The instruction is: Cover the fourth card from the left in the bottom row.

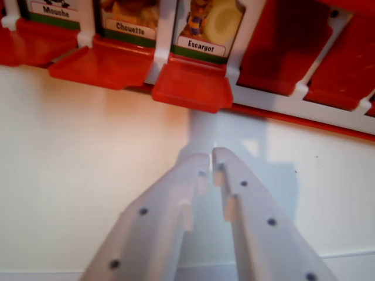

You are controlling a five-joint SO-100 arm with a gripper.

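1. Wrist view: I see the gripper (211,159) rising from the bottom centre of the frame, its two white fingers (152,228) nearly meeting at the tips, with only a thin gap and nothing held between them.
2. The game board (281,102) runs across the top of the frame, its long axis sloping slightly down toward the right edge.
3. Three cards face me upright: "Mouche" (55,10) at upper left, "Chouette" (137,27) beside it, and "Escargot" (202,45) just right of centre.
4. Below each card an open red flap (192,88) lies folded toward the camera.
5. Right of "Escargot", a raised red cover (281,47) hides its slot.
6. The gripper tips sit near the "Escargot" flap, apart from it, over the white table (70,175).
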